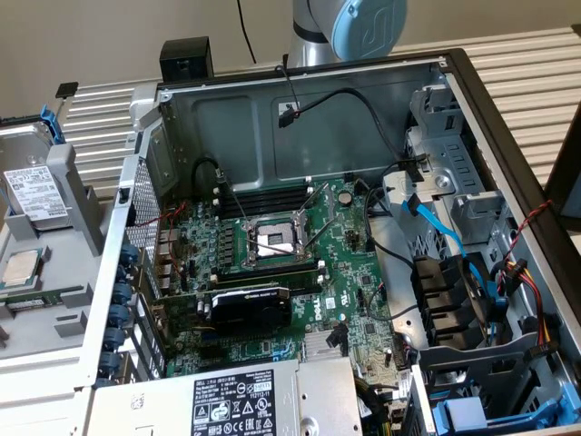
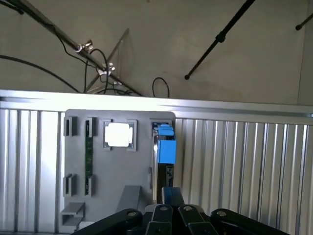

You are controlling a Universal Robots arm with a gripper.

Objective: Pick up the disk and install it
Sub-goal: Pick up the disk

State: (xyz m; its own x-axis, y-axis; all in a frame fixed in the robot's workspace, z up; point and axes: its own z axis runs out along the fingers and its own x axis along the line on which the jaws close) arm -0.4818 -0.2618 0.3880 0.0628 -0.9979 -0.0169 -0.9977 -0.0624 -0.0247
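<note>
The disk (image 1: 36, 193), silver-grey with a white printed label and a blue plastic frame, stands in a slot of the grey holder tray (image 1: 77, 195) at the exterior view's left, outside the computer case. In the wrist view the disk (image 2: 165, 149) appears edge-on in the tray (image 2: 122, 171), some way beyond my gripper (image 2: 169, 211). The black fingers (image 2: 157, 215) are shut together with nothing between them. The arm's blue-capped joint (image 1: 363, 25) rises behind the case's back wall.
The open computer case (image 1: 472, 100) holds a motherboard (image 1: 272, 245), loose cables, a grey drive cage (image 1: 454, 182) and a labelled power supply (image 1: 236, 404). A square processor chip (image 1: 22, 268) lies in the tray near the disk. Ribbed metal table (image 1: 526, 64) surrounds everything.
</note>
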